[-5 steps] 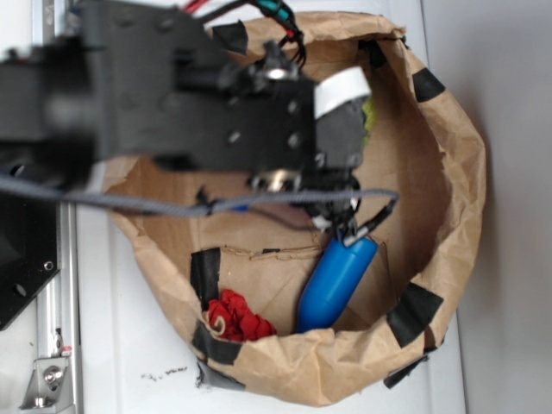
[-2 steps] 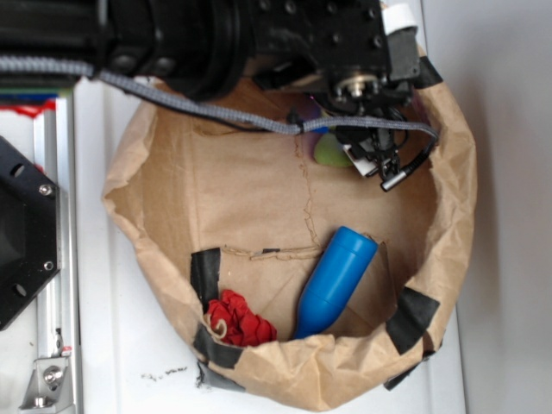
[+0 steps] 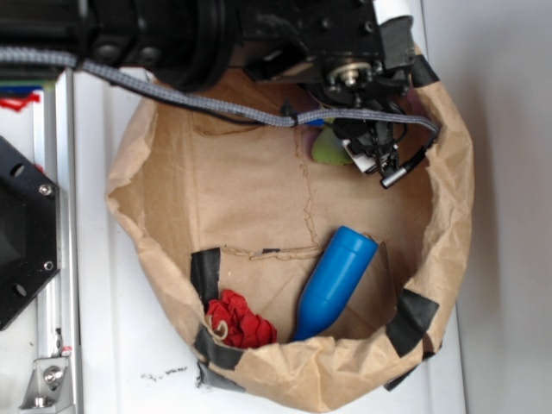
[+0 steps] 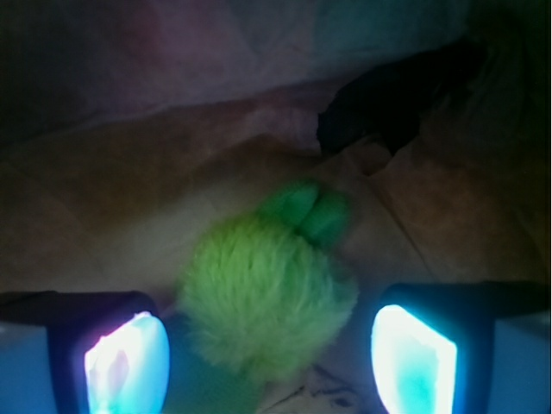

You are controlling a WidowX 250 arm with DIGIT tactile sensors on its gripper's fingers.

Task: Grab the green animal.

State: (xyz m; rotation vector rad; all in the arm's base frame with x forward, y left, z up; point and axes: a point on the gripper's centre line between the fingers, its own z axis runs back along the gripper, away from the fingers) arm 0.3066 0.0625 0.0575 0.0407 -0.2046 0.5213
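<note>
A robot test bench in a lab: a white table (image 3: 509,172), a metal rail (image 3: 59,328) bolted along its left side, and a taped paper bag (image 3: 216,198) holding small toys.

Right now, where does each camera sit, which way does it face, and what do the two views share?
Exterior: above, looking steeply down into the brown paper bag; the black arm crosses the top, above the blue cylinder and red fabric lump.
Wrist: at the gripper, facing the bag floor; both fingertips show, spread apart.
Shared: the green animal, seen between the fingertips in the wrist view, and peeking from under the gripper in the exterior view.
</note>
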